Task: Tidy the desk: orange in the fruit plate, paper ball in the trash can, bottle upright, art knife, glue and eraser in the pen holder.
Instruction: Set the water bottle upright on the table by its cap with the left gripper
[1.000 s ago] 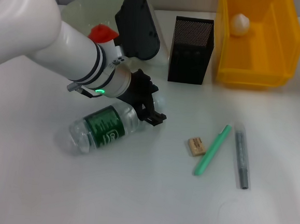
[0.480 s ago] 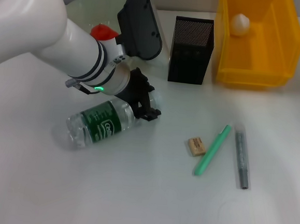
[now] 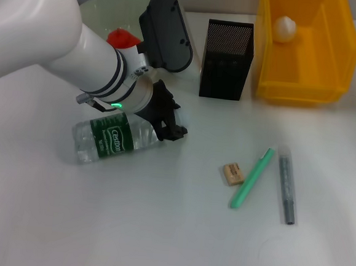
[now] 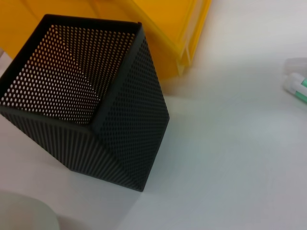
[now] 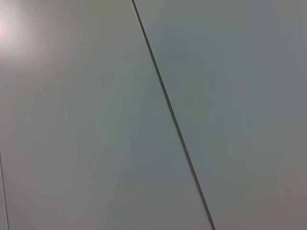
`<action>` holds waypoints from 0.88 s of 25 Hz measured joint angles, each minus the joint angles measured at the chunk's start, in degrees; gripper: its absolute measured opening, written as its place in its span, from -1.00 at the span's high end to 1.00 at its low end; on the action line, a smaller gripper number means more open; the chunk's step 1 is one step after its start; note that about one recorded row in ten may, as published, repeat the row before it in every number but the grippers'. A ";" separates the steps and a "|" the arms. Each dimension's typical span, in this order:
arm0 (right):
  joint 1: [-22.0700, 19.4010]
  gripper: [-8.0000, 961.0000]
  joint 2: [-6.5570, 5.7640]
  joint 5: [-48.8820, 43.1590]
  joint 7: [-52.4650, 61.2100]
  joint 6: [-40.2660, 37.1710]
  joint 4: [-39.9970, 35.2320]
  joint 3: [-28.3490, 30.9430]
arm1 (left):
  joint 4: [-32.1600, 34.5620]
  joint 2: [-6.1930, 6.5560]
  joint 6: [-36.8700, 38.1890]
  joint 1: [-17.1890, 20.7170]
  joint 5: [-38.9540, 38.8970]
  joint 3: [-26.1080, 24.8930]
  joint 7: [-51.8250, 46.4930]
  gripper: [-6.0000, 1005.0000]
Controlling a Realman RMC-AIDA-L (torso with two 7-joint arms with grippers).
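Head view: your trash can [image 3: 306, 69] holds the paper ball [image 3: 285, 27]. The bottle [image 3: 113, 139] lies flat on the bench [image 3: 158, 230], left claw [image 3: 169, 126] closing on its neck. Next, I'd say, swing it upright.

Office-style desk setup, probably staged: plain white bench [image 3: 158, 230], black mesh pen holder [image 3: 227, 60], yellow trash can [image 3: 302, 87], eraser [image 3: 233, 173] plus pens [image 3: 251, 177] (stationery), grey panelled wall [image 5: 96, 120].
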 joint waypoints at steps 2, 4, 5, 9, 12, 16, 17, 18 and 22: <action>-0.03 -0.29 0.00 0.00 0.00 -0.04 0.00 0.00 | 0.44 0.00 0.18 0.40 0.00 -0.19 -0.01 0.11; -0.04 -0.29 0.00 0.00 0.00 -0.10 -0.01 0.00 | 0.66 0.00 0.44 0.63 -0.04 -0.41 -0.01 0.10; -0.04 -0.29 0.01 0.00 0.00 -0.13 -0.01 0.00 | 1.01 0.02 0.63 0.94 -0.16 -0.61 -0.01 0.10; -0.07 -0.29 0.01 0.00 0.00 -0.41 -0.02 0.00 | 5.38 0.19 0.76 4.41 -0.86 -2.65 0.67 0.09; -0.13 -0.29 0.01 0.00 0.00 -0.76 -0.03 -0.01 | 10.63 0.41 0.68 9.24 -4.44 -5.78 3.93 0.08; 0.04 -0.29 -0.01 0.00 0.01 -0.87 -0.03 0.00 | 14.31 0.45 0.69 15.31 -14.90 -12.04 12.64 0.07; 0.11 -0.29 -0.03 0.00 0.01 -0.88 -0.03 0.00 | 14.51 0.47 0.73 16.15 -17.25 -13.33 14.31 0.06; 0.21 -0.29 -0.05 0.00 0.02 -0.89 -0.03 0.00 | 14.48 0.52 1.25 17.44 -21.71 -15.60 17.54 0.06; 0.32 -0.29 -0.07 0.00 0.25 -0.89 -0.03 0.00 | 13.34 0.65 3.44 19.63 -29.45 -19.88 23.20 0.05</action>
